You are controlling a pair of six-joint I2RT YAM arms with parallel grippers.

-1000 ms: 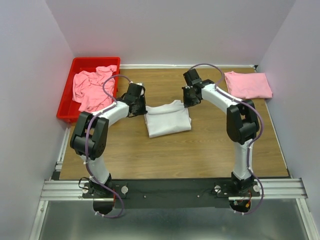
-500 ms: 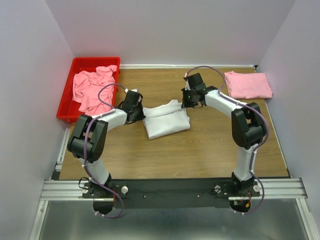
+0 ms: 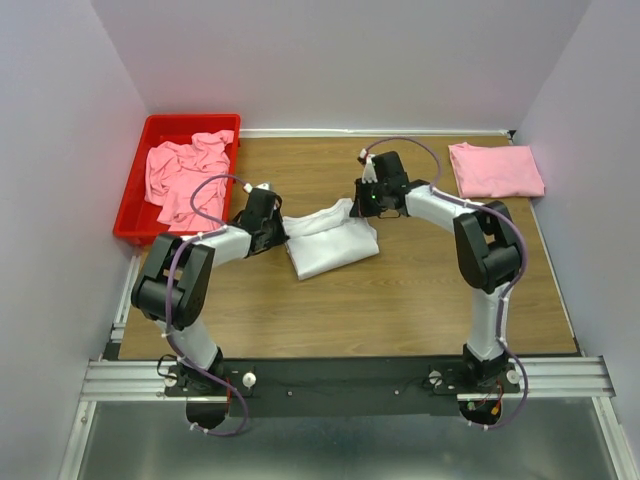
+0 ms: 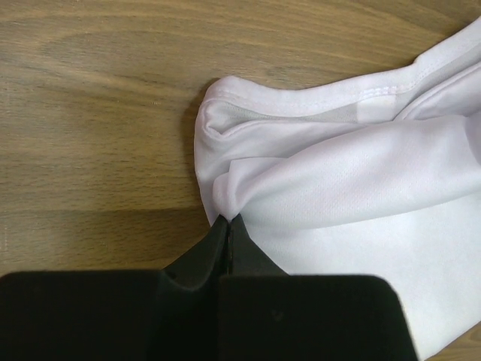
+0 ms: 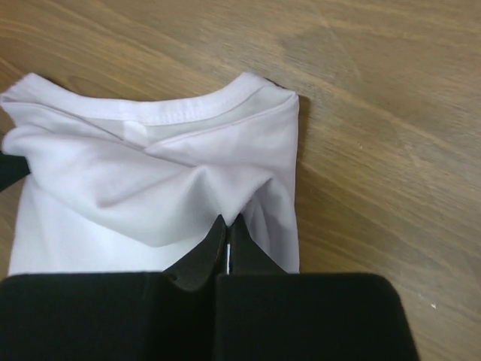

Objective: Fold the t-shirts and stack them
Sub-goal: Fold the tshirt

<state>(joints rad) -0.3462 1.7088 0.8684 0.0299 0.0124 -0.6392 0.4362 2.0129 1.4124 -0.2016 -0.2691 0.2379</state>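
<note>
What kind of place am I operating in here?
Likely a robot lab test cell: plain walls box in a wooden table, arms bolted to a metal rail, a red bin of pink t-shirts.

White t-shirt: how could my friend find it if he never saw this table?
Look at the middle of the wooden table. The white t-shirt lies there, partly folded, pinched at its collar end by the left pincer and the right pincer. It is the only white shirt: the crumpled t-shirts in the red bin and the folded t-shirt at the far right are pink.
</note>
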